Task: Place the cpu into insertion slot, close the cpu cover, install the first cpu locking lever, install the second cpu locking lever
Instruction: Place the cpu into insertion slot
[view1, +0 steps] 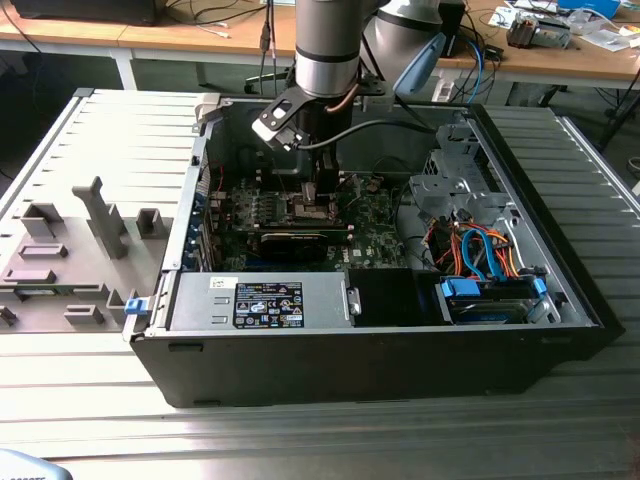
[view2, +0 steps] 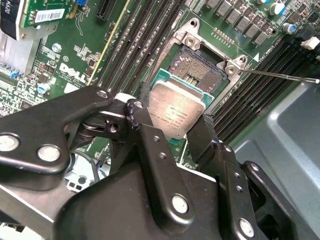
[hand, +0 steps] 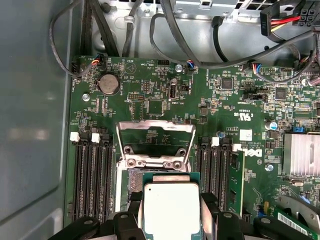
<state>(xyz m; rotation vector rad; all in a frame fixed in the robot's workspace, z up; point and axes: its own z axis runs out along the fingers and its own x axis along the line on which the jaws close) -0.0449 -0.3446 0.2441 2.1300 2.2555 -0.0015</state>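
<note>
1. Cpu (view2: 177, 112) is clamped between the hand's (view2: 175, 129) two black fingers (view2: 150, 145), over the near edge of the insertion slot (view2: 200, 65); I cannot tell whether they touch.
2. In the exterior view, a grey fixture tray (view1: 60, 270) lies at frame left. At centre, the hand reaches into the open computer case (view1: 300, 360), above the green board (view1: 380, 215).
3. In the first wrist view, the cpu cover (hand: 155, 161) stands raised open just beyond the cpu.
</note>
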